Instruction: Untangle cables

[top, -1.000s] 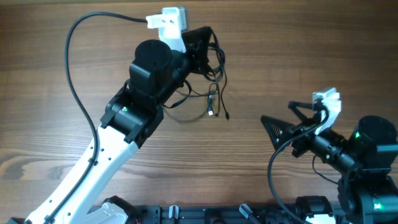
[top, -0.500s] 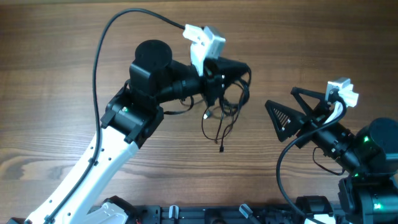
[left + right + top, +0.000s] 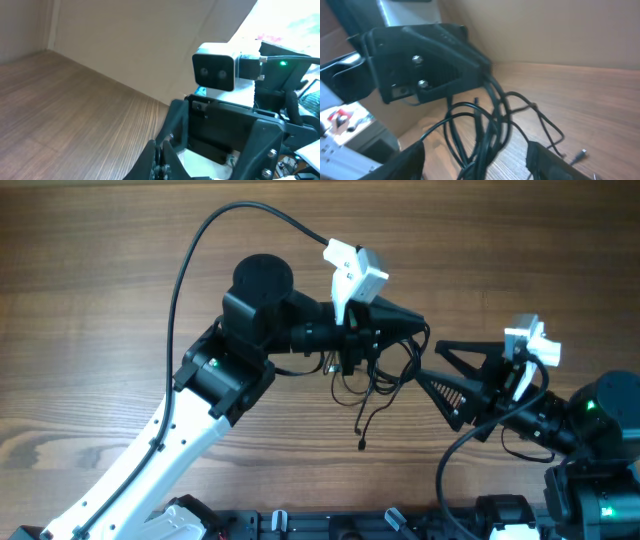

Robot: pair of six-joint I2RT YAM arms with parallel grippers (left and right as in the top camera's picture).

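Note:
The cables (image 3: 378, 376) are thin black wires in a tangled bunch, and they hang off the table from my left gripper (image 3: 418, 328), which is shut on their top. One plug end (image 3: 361, 445) dangles lowest. In the left wrist view the left gripper (image 3: 161, 157) shows both fingers pressed together. My right gripper (image 3: 428, 360) meets the bunch from the right. In the right wrist view the right gripper (image 3: 477, 162) has its fingers (image 3: 407, 160) standing apart on either side of the cables (image 3: 487, 130), open and not pressing them.
The left arm's thick black cable (image 3: 200, 250) arcs over the wooden table (image 3: 100, 300). The right arm's base (image 3: 600, 430) fills the lower right corner. A black rail (image 3: 330, 525) runs along the front edge.
The left gripper has carried the cables toward the front and to the right. The right gripper has moved left until its fingers straddle the hanging bunch, and they have narrowed somewhat.

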